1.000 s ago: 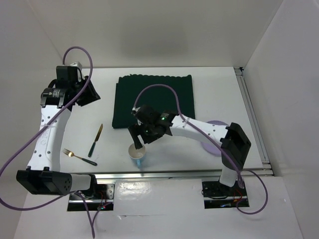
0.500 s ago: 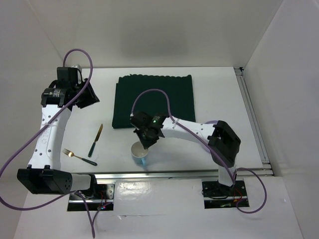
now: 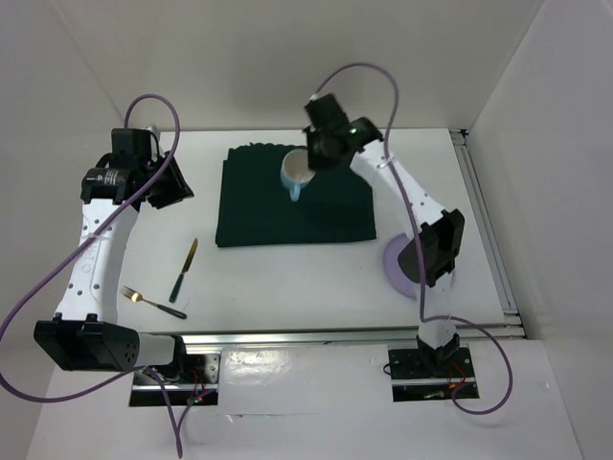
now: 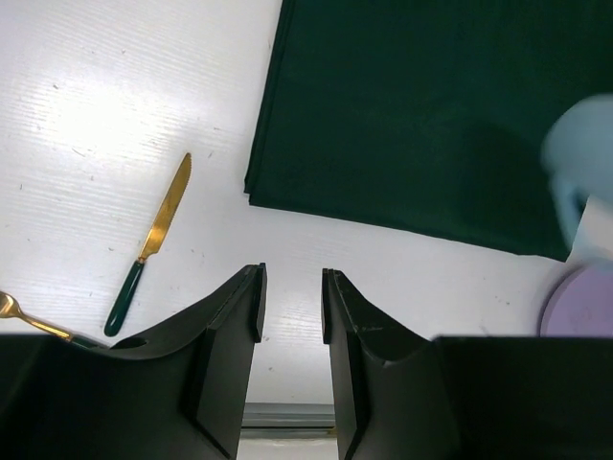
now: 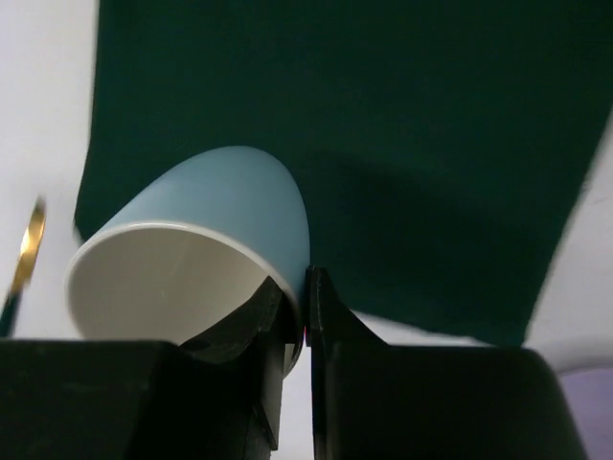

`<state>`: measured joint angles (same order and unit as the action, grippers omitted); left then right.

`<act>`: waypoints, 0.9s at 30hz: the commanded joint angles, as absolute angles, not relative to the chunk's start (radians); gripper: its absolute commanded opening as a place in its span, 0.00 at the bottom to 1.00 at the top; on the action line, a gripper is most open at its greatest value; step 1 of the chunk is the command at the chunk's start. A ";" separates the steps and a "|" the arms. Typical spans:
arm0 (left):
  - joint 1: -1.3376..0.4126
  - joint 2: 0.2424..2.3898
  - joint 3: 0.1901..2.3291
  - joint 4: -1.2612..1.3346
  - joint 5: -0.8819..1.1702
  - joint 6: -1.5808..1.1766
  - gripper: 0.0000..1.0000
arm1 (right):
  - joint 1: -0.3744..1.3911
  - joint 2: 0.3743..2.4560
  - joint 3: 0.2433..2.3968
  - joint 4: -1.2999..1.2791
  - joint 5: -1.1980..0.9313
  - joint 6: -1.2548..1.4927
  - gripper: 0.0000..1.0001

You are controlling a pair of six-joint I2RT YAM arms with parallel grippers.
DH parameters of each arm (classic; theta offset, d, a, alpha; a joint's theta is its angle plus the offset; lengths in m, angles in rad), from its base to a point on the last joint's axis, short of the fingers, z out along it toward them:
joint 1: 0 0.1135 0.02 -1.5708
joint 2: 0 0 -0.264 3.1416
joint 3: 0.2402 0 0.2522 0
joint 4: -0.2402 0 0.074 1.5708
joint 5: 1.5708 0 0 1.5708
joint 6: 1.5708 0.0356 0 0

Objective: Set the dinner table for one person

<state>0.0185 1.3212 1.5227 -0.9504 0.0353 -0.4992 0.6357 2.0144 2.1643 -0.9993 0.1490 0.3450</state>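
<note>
Fingers on the right arm [image 5: 318, 312] are pinched shut on the wall of a light blue mug just below its rim, one finger inside the white interior and one outside. From the wrist view the mug hangs tilted, its mouth turned back toward the camera. From above I see that mug [image 3: 296, 175] carried over the far half of the dark green cloth [image 3: 287, 218], with a soft shadow on the fabric beneath it, so I read it as held off the cloth rather than resting on it. The white tabletop [image 3: 287, 278] lies underneath all of this, well below the right fingers, and the cloth is spread flat across its far middle. The left fingers [image 4: 255, 309] stand parted with a plain gap and nothing between them; through that gap I look down at a slant on bare tabletop, with its metal rail [image 4: 287, 414] at the bottom of the wrist view. A gold knife with a green handle [image 3: 184, 270] lies on the tabletop left of the cloth, and a gold fork [image 3: 151, 301] lies nearer the front edge, apart from the knife. A lilac plate [image 3: 397, 264] sits on the tabletop at the right, partly hidden behind the right arm.
</note>
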 commanded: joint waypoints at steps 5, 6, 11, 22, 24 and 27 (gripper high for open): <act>0.023 1.327 1.517 -0.950 0.015 -0.494 0.46 | 0.353 2.192 2.436 -1.013 0.124 0.341 0.00; 0.023 1.327 1.506 -0.937 0.015 -0.494 0.46 | 0.313 2.203 2.436 -0.994 0.112 0.354 0.00; 0.023 1.327 1.448 -0.928 0.025 -0.494 0.46 | 0.233 2.292 2.451 -0.896 0.121 0.387 0.00; 0.023 1.345 1.385 -0.928 0.025 -0.512 0.46 | 0.183 2.433 2.497 -0.761 0.120 0.399 0.00; 0.023 1.355 1.385 -0.928 0.025 -0.512 0.46 | 0.183 2.448 2.507 -0.747 0.120 0.399 0.00; 0.023 1.365 1.385 -0.928 0.025 -0.512 0.46 | 0.183 2.474 2.516 -0.721 0.133 0.399 0.00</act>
<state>0.0185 1.3571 1.3846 -0.9421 0.0273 -0.5034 0.1871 2.4771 2.4351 -0.8497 0.1322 0.3782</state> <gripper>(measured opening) 0.466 0.162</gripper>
